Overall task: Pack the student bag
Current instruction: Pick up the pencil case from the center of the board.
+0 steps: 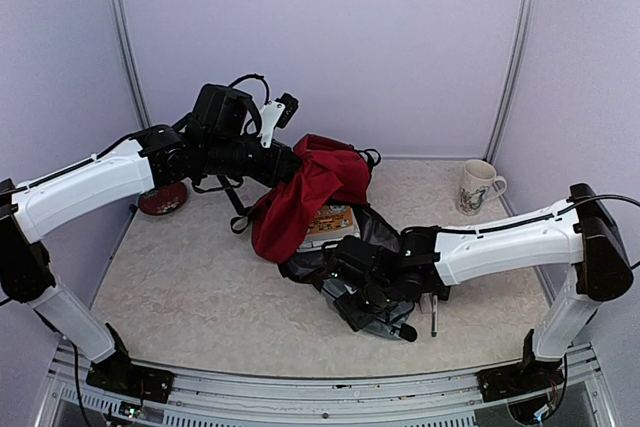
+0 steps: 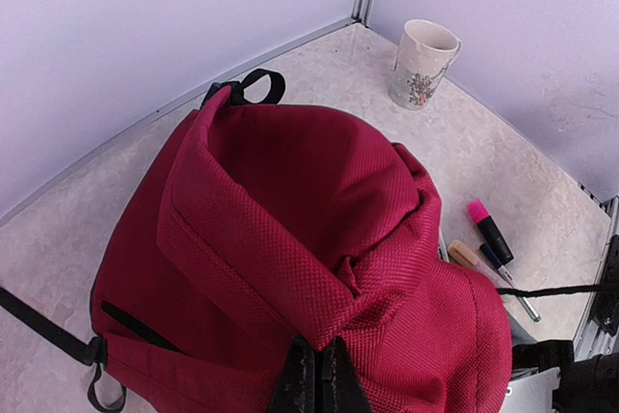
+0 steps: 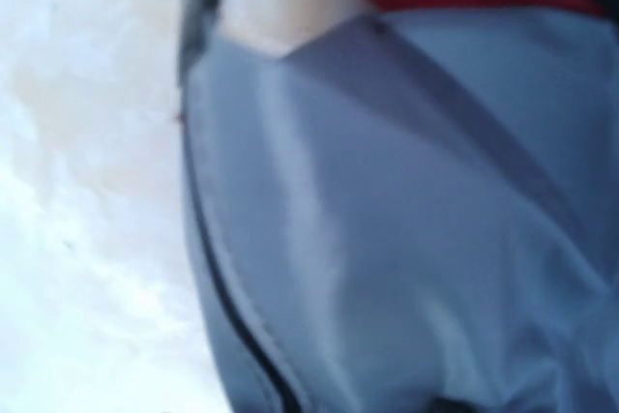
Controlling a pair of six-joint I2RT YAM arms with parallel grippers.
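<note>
Where the student bag (image 1: pixel 305 197) lies: mid-desk (image 1: pixel 190 287), slumped on its side, its dark-red cloth drawn up into a peak at the end nearest the left arm.
Left gripper (image 2: pixel 316 353): clamped on a fold of the bag's red cloth, holding that edge lifted.
Right gripper (image 1: pixel 380 299): low over a grey-blue pouch (image 3: pixel 406 220) just in front of the bag. Its own camera shows only blurred pouch cloth, so I cannot tell whether it is open or gripping.
Inside the bag: an orange-covered book (image 1: pixel 331 219) shows under the raised cloth.
Beside the bag: a pink highlighter (image 2: pixel 489 229) and pens lie on its right; a mug (image 1: pixel 480 187) stands further right and behind, well apart.
How the bag will likely handle: soft and floppy, no stiffness of its own. It sags wherever it is not held, and the mouth would probably fall shut if let go. The woven cloth looks grippy, not slippery. Nothing about it is fragile.
Where to take hold: a pinched fold near the opening's rim, as now, or the black top loop. The loose straps would only drag the bag about.
Risk: cloth slipping from a thin pinch as the pouch is pushed in.
</note>
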